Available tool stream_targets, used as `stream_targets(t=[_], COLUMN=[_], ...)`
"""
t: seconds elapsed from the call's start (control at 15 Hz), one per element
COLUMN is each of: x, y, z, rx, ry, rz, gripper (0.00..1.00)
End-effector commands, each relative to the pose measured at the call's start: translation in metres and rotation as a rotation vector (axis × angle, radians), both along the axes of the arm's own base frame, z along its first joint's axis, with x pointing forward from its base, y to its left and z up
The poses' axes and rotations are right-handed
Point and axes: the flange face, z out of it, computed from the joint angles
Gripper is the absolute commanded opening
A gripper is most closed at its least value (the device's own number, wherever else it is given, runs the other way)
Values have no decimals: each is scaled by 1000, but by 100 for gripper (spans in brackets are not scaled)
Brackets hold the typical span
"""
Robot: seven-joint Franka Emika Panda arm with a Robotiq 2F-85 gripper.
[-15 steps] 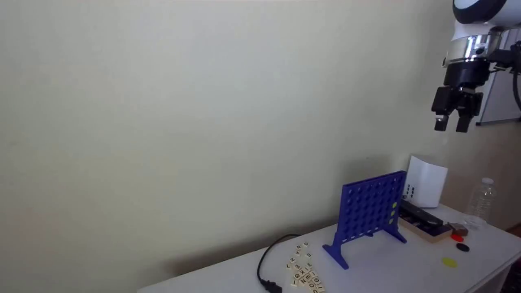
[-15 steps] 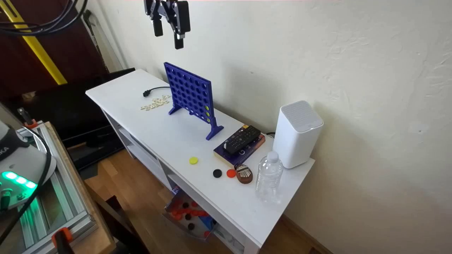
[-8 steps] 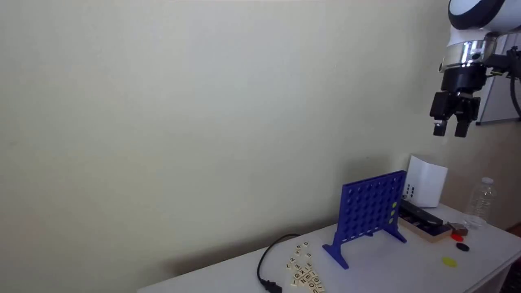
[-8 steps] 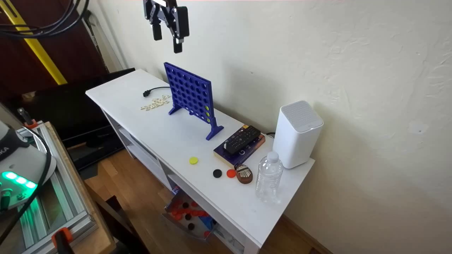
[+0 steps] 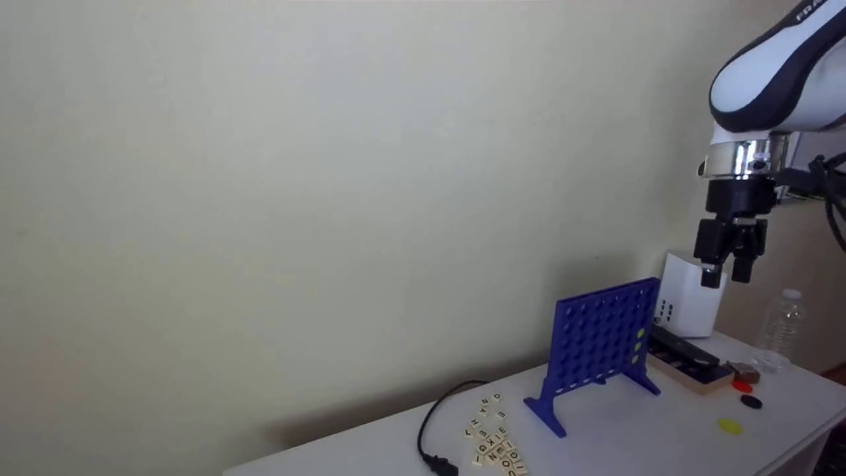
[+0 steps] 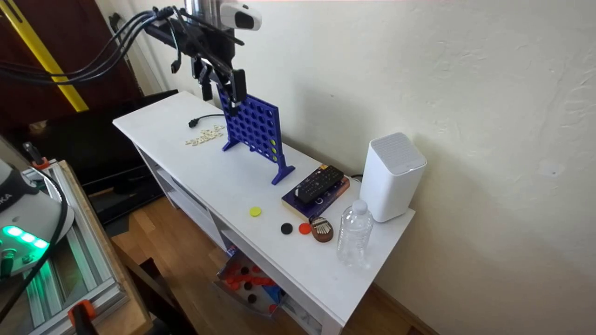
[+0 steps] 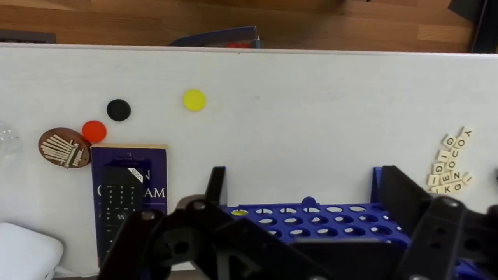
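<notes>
The 2 black fingers [image 5: 741, 270] hang spread apart in the air near the rectangular round-holed blue plastic game grid [image 5: 603, 338], upright on the long white counter [image 7: 311, 101], which also carries a flat round yellow disc [image 7: 194, 100].

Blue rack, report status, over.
End effector open, empty, apart from blue rack. Rack upright, three yellow discs in one end column. No obstruction visible between end effector and rack.
</notes>
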Motion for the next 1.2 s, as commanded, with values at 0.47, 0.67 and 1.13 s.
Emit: stream_targets(t=[0.47,0.67,1.13], x=[-12,-18,-15], y=[-17,-14,-9], z=[-103,-102,-103], rx=[-32,-35,-31], ry=[-87,-67,-65], rz=[159,151,148], gripper=[100,100,100])
